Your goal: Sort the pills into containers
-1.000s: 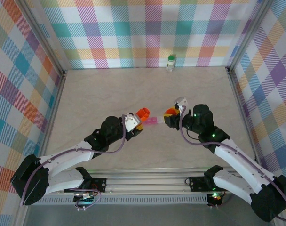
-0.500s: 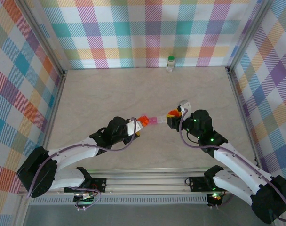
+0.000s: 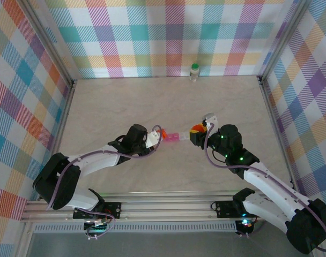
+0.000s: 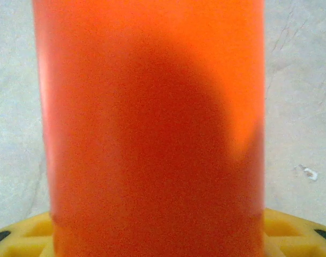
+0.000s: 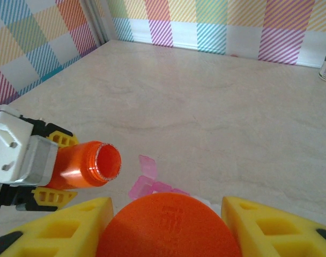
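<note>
My left claw (image 3: 155,138) is clamped on the orange vial (image 5: 89,164), held tilted low over the pale marbled table (image 3: 115,101) with its open mouth toward my right claw (image 3: 197,131), which grips an orange cap (image 5: 171,227). The pink pill organizer lies on the table between them. The white bottle (image 3: 194,72) stands at the far plaid wall (image 3: 152,37).

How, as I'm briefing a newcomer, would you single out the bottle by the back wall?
Follow the plaid back wall to the beige table's far edge. There stands a small white bottle with a green round cap, upright, alone; no other vessel is green-capped.
</note>
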You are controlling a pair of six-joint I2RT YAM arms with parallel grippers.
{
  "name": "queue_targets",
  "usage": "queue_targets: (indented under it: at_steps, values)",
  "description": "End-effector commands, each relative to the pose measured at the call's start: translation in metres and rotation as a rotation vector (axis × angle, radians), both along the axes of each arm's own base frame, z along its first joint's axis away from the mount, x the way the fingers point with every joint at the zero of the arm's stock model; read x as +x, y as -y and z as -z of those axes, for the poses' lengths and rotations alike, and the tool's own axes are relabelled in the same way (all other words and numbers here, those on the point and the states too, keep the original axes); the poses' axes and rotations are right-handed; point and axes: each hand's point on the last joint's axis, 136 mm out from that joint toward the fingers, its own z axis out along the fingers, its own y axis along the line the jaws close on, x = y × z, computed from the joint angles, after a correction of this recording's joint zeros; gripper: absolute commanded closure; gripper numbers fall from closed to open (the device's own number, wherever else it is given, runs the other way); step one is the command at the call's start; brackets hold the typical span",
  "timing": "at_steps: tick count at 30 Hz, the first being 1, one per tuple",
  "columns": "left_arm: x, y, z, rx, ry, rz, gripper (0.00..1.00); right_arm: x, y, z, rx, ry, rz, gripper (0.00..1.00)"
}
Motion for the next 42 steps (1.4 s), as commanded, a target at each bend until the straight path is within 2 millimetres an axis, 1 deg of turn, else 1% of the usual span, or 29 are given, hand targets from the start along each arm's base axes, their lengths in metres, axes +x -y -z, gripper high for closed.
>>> queue_targets:
  at_steps: [1, 6, 9, 13, 16, 21, 26, 28, 39, 42]
  values:
    - [0.009, 0.003, -0.002, 0.036, -0.010, 0.031, 1.00, 0.002, -0.003, -0.003, 0.027, -0.002, -0.007, 1.00]
    - [0.011, 0.000, 0.017, 0.126, -0.060, 0.057, 1.00, 0.001, -0.004, -0.002, 0.028, -0.003, -0.015, 1.00]
    - [0.013, 0.001, 0.020, 0.131, -0.073, 0.065, 1.00, 0.001, -0.005, -0.002, 0.030, -0.003, -0.019, 1.00]
    - [0.013, -0.001, 0.031, 0.169, -0.117, 0.081, 1.00, 0.001, -0.006, -0.001, 0.028, -0.008, -0.022, 1.00]
    - [0.014, -0.001, 0.036, 0.194, -0.132, 0.092, 1.00, 0.000, -0.006, 0.000, 0.029, -0.010, -0.025, 1.00]
    - [0.014, -0.007, 0.042, 0.244, -0.156, 0.103, 1.00, 0.000, -0.009, 0.000, 0.034, -0.018, -0.038, 1.00]
    - [0.015, -0.013, 0.042, 0.277, -0.165, 0.101, 1.00, -0.002, -0.010, -0.001, 0.037, -0.020, -0.047, 1.00]
    - [0.010, -0.016, 0.044, 0.301, -0.195, 0.108, 1.00, -0.002, -0.010, -0.001, 0.036, -0.021, -0.047, 1.00]
    - [0.018, -0.018, 0.028, 0.365, -0.202, 0.119, 1.00, -0.003, -0.011, -0.002, 0.041, -0.024, -0.056, 1.00]
    - [0.019, -0.021, 0.026, 0.390, -0.209, 0.121, 1.00, -0.004, -0.012, -0.003, 0.046, -0.028, -0.065, 1.00]
